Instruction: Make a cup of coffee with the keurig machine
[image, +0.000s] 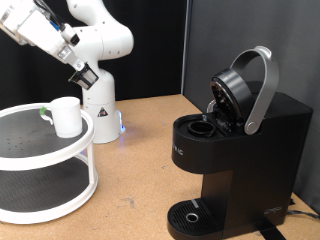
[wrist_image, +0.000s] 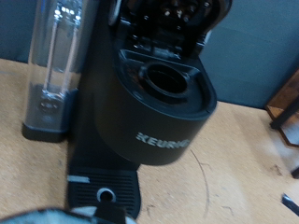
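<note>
Keurig lid raised, gripper high near the cup

The gripper (image: 78, 72) hangs above the cup (image: 66, 116) on the white tiered stand (image: 60, 160); whether its jaws are open I cannot tell. The keurig machine (image: 235, 150) stands well apart toward the exterior view's right (pod chamber (wrist_image: 168, 82) exposed).
</note>
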